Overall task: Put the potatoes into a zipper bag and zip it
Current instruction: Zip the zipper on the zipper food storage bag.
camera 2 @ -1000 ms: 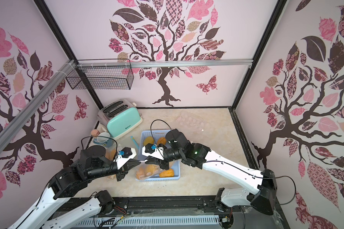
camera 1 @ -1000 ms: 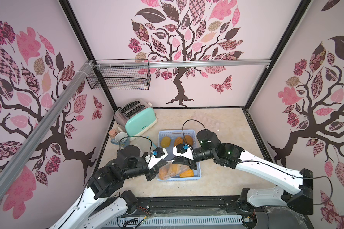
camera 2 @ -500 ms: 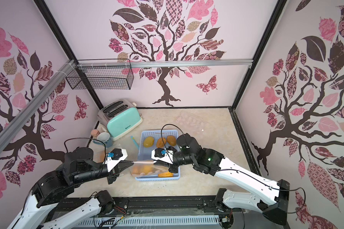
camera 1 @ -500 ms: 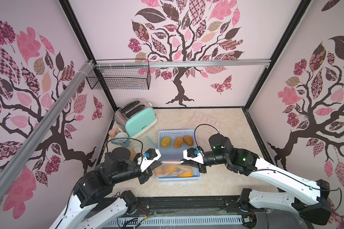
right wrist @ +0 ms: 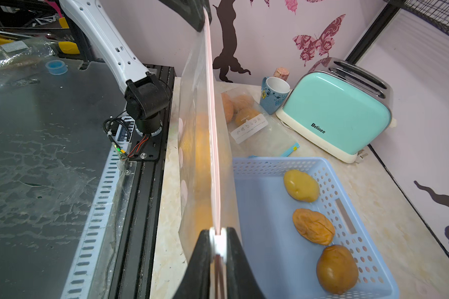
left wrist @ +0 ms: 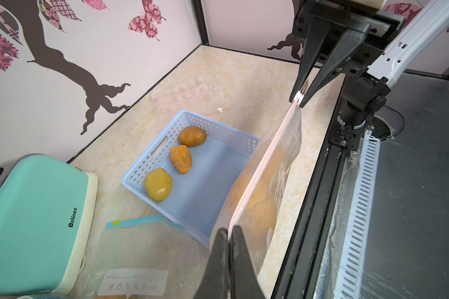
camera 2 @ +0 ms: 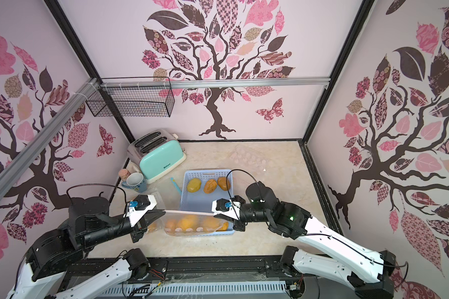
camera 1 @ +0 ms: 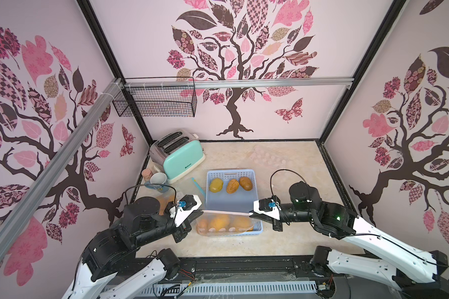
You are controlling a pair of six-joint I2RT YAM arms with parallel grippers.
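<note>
A clear zipper bag (camera 1: 224, 224) with a pink zip strip hangs stretched between my two grippers over the front end of the blue basket (camera 1: 254, 186). Several orange-yellow potatoes (camera 2: 188, 224) sit inside it. My left gripper (left wrist: 228, 229) is shut on the bag's left top corner. My right gripper (right wrist: 219, 230) is shut on the right end of the strip, with the white slider (right wrist: 219, 242) between its fingers. Three more potatoes (camera 1: 231, 185) lie at the far end of the basket (right wrist: 275, 161).
A second clear bag (right wrist: 246, 121) with a blue zip holds potatoes and lies flat left of the basket. Behind it stand a flowered mug (camera 1: 158, 179) and a mint toaster (camera 1: 179, 158). A wire basket (camera 1: 154, 99) hangs on the back-left wall. The black rail (camera 1: 244, 264) runs along the table's front.
The grippers have drawn apart, left going left and right going right, pulling the bag's top taut. The bag has stayed over the front end of the basket.
</note>
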